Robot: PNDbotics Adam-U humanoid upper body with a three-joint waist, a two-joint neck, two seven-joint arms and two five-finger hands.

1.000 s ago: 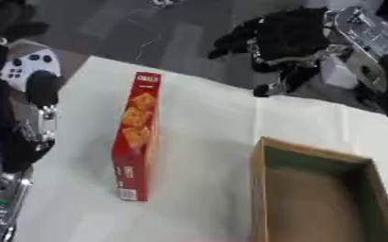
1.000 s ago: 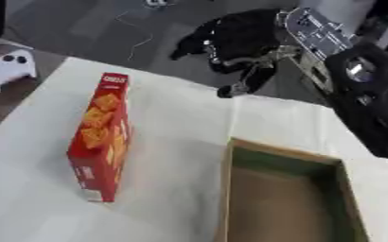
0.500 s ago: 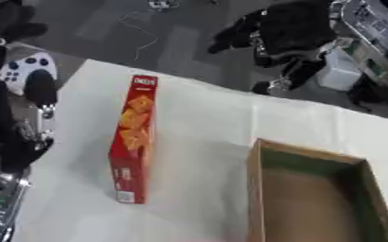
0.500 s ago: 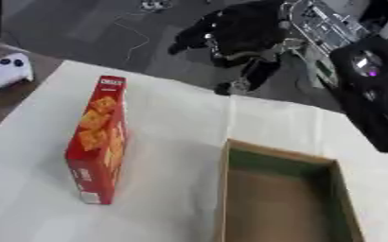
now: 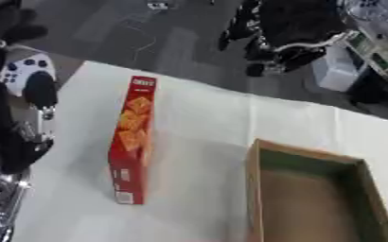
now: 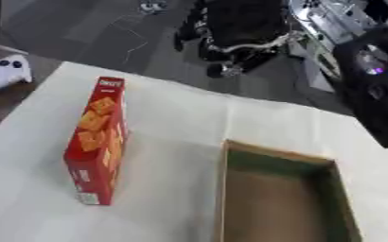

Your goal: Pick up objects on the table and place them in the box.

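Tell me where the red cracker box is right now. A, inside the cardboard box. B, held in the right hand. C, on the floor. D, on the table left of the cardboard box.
D: the cracker box lies on the white table, apart from and to the left of the empty cardboard box, while the right hand hangs beyond the table's far edge, holding nothing.

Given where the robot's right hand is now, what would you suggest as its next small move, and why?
Probably bring the right hand down and to the robot's left, toward the red cracker box. The hand hangs beyond the white table's far edge with curled fingers holding nothing, the cracker box lies untouched on its long edge, and the open cardboard box beside it looks empty.
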